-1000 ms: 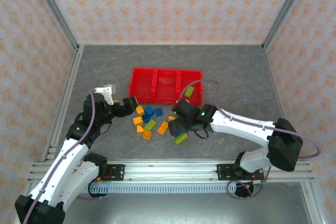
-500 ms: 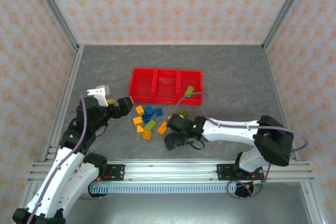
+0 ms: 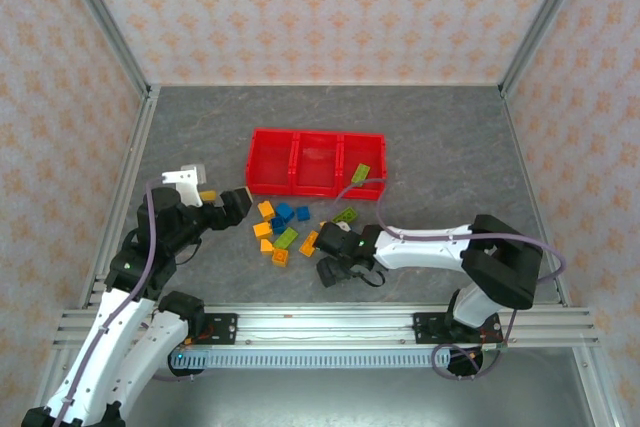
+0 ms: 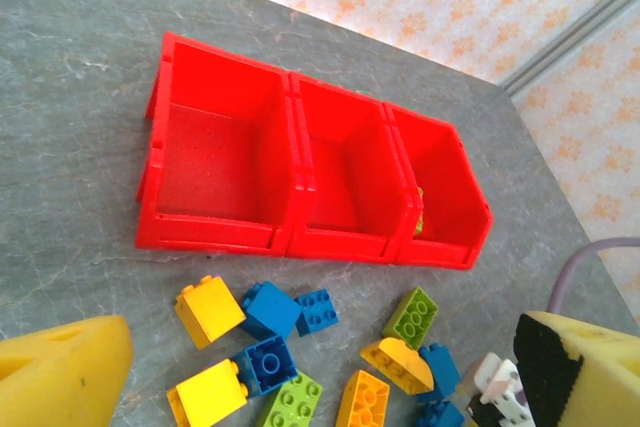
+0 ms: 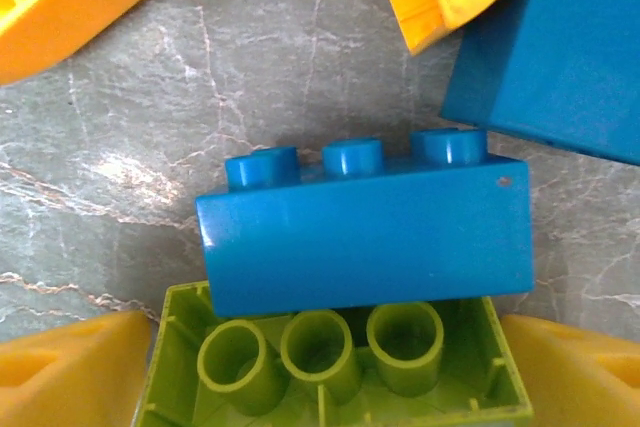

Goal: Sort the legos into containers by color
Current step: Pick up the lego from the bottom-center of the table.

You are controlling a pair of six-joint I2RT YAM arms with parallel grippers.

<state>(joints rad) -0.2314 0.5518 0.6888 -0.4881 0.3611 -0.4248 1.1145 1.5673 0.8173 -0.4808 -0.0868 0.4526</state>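
Three joined red containers (image 3: pixel 315 162) (image 4: pixel 220 237) stand mid-table; one lime green lego (image 3: pixel 360 174) lies in the right one. Blue, yellow-orange and green legos (image 3: pixel 284 228) (image 4: pixel 268 309) are scattered in front of them. My right gripper (image 3: pixel 333 269) (image 5: pixel 330 372) is down at the pile's near right edge. Its yellow fingers (image 5: pixel 75 372) are closing on both ends of an upturned lime green lego (image 5: pixel 340 357). A blue lego (image 5: pixel 365 232) lies on its side against that one. My left gripper (image 3: pixel 236 205) (image 4: pixel 320 397) hovers open left of the pile, holding nothing.
Another green lego (image 3: pixel 347 214) (image 4: pixel 411 316) and an orange curved one (image 4: pixel 397 363) lie close behind the right gripper. The right arm's cable (image 3: pixel 365 187) loops over the right bin's front. Metal frame rails (image 3: pixel 120 197) border the table's sides.
The right gripper has come down and toward the front onto the green lego, and its jaws have narrowed. The left arm has drawn slightly back to the left.
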